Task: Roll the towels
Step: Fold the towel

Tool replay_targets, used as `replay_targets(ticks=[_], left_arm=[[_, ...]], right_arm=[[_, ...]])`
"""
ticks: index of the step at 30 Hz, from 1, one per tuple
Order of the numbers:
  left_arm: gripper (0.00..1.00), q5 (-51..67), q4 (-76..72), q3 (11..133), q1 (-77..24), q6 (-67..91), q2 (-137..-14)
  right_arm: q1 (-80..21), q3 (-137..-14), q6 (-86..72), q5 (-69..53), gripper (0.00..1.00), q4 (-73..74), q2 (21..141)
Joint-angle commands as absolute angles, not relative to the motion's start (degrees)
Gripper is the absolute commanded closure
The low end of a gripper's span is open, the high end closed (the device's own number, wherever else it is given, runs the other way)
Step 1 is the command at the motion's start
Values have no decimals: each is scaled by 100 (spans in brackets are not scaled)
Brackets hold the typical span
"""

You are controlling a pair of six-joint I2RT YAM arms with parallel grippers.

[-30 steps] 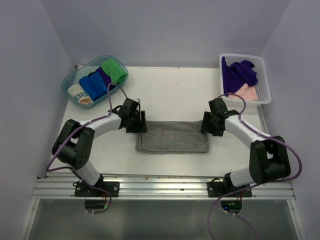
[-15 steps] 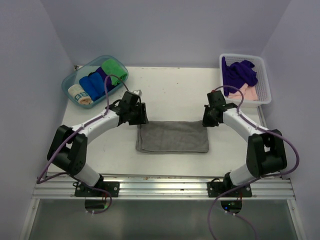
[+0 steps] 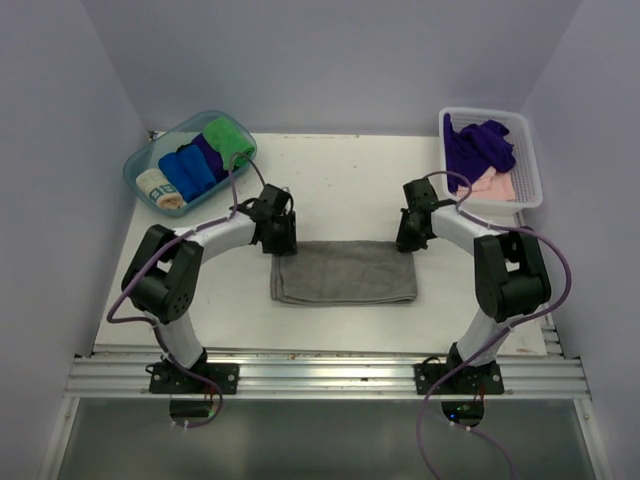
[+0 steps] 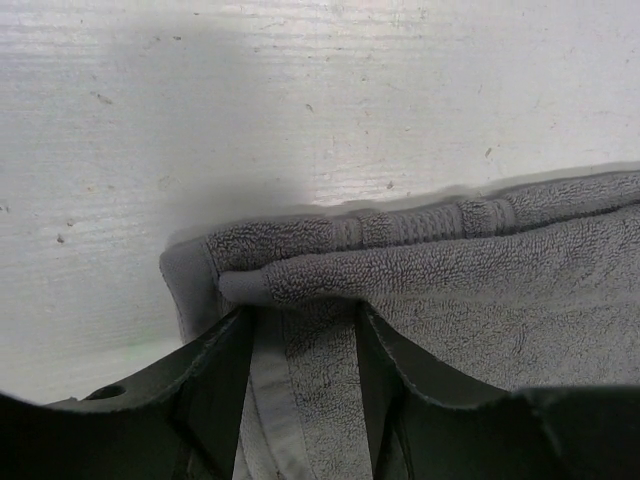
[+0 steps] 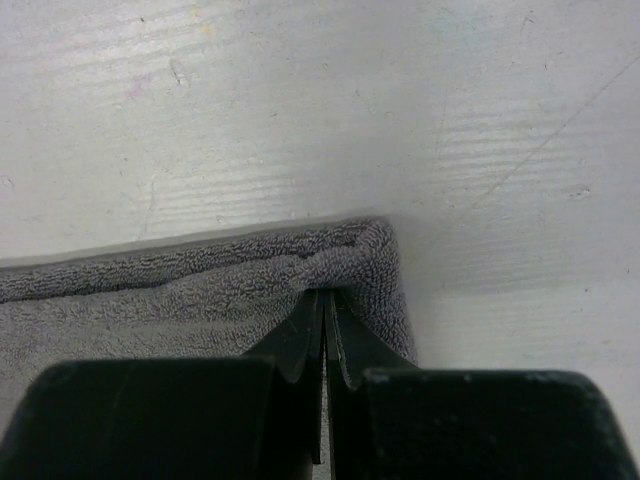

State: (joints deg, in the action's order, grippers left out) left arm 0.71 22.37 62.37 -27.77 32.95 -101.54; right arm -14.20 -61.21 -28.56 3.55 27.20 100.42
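A grey towel (image 3: 345, 272) lies folded flat in the middle of the table. My left gripper (image 3: 283, 243) is at its far left corner. In the left wrist view that gripper (image 4: 303, 315) stands open, its fingers astride the towel (image 4: 480, 260), whose edge is curled over at the tips. My right gripper (image 3: 405, 240) is at the far right corner. Seen from the right wrist, it (image 5: 325, 292) is shut, pinching a puckered fold of the towel (image 5: 150, 290). A dark purple towel (image 3: 478, 145) and a pale pink towel (image 3: 495, 183) lie loose in the white basket (image 3: 530, 160).
A clear blue tub (image 3: 135, 165) at the back left holds several rolled towels, among them a green one (image 3: 228, 140) and a blue one (image 3: 187, 170). The white basket stands at the back right by the wall. Both arms' cables loop above the table.
Both grippers slid away from me along the towel's short ends to its far corners. The right gripper went from open to shut on the corner. The left jaws narrowed slightly.
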Motion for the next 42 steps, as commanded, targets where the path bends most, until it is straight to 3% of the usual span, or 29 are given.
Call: replay_targets(ticks=[1,11,14,19,25,32,42], left_arm=[[51,-237,2347,6477,-2654,3191,-10396],[50,-352,2619,7794,-2628,2936,-11539],[50,-273,2803,8655,-2628,2857,-12189],[50,210,2882,10296,-2795,2751,-13277],[50,176,3427,11785,-3243,2330,-13493],[41,-641,3778,11654,-3235,1969,-12437],[40,-896,3814,10469,-3076,2232,-11330]], right_arm=[[-1406,-5618,-2953,668,100,2628,9880],[-1581,-4405,-3252,484,100,2654,8597],[-2029,-3939,-3576,457,100,2733,8122],[-3628,-3358,-4578,422,100,3023,7315],[-3964,-3673,-4404,1124,98,3665,6066],[-4165,-4307,-3832,510,100,3112,6450],[-5914,-4736,-3612,254,100,2162,7689]])
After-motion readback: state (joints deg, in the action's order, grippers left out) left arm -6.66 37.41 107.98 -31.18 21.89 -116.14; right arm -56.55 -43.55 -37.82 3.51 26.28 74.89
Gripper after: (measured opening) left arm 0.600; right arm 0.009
